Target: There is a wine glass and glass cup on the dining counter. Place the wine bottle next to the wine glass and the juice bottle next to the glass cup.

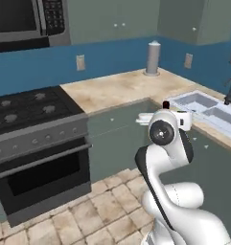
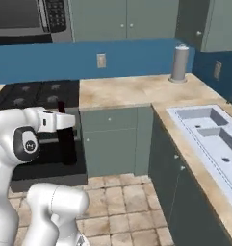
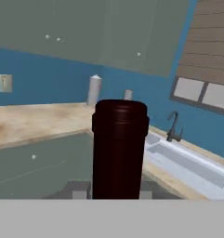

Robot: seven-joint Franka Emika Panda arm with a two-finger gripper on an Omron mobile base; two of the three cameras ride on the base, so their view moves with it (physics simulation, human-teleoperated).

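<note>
Kitchen corner: beige worktop [image 2: 132, 91] is wrapping in an L under a blue backsplash, with one black stove [image 1: 30, 107] at 9 o'clock in the left base view and one double-basin sink [image 2: 211, 132] at 3 o'clock in the right base view. One grey cylinder [image 1: 153, 58] is standing on the worktop at 1 to 2. Gripper [image 2: 64, 126] is clamping one wine bottle [image 2: 66, 139], holding it upright in mid-air in front of the stove. In the hand view the bottle's dark red top [image 3: 120, 148] is sitting dead centre between the fingers.
</note>
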